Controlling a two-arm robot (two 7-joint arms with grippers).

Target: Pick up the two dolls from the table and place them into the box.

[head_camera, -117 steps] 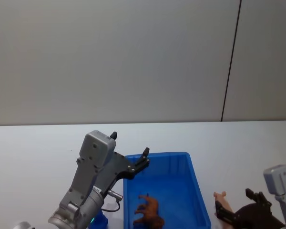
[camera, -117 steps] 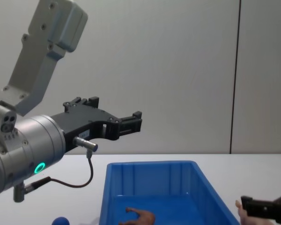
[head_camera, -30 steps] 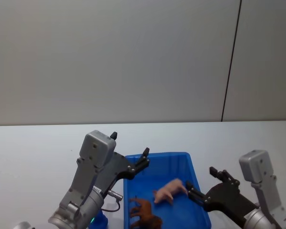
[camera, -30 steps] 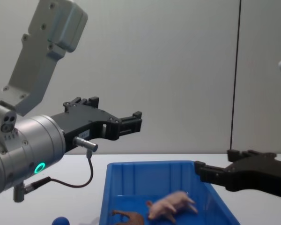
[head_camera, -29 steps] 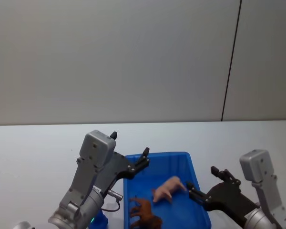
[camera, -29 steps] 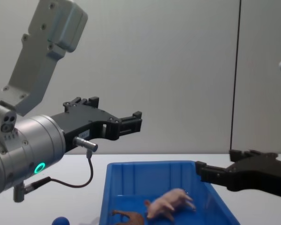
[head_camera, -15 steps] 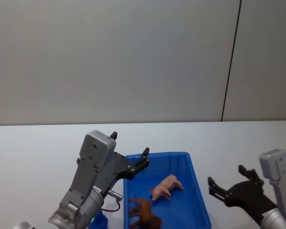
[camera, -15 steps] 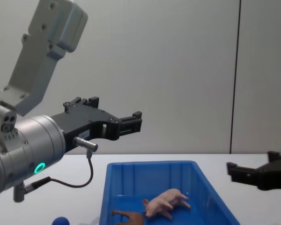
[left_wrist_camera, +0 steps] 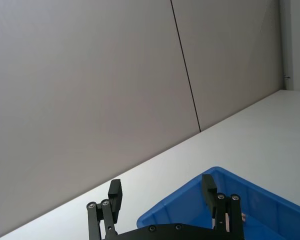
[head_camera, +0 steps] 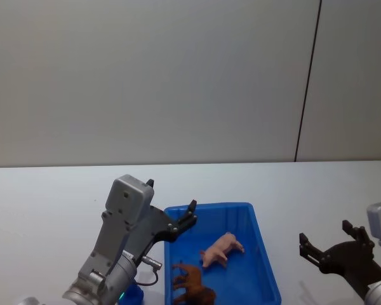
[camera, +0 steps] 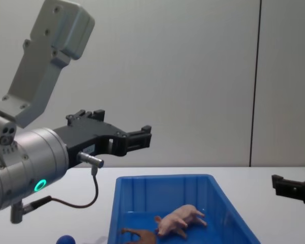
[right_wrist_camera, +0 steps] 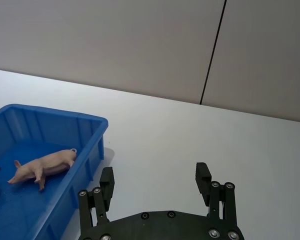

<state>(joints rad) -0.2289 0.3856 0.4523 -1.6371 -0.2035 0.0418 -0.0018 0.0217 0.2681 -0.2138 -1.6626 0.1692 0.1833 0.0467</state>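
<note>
The pale pink pig lies inside the blue box on the white table. The reddish-brown animal lies in the box too, nearer to me. My left gripper hovers open and empty above the box's far-left corner. Off the box's right side, my right gripper is open and empty above the bare table, and one of its fingers enters the chest view from the right.
A small blue ball sits on the table just left of the box, under my left arm. Bare white tabletop stretches to the right of the box and behind it, up to a grey wall.
The pig, held over the box's right side a second ago, now lies inside it. My right gripper has pulled back to the right, away from the box. The left gripper dipped slightly.
</note>
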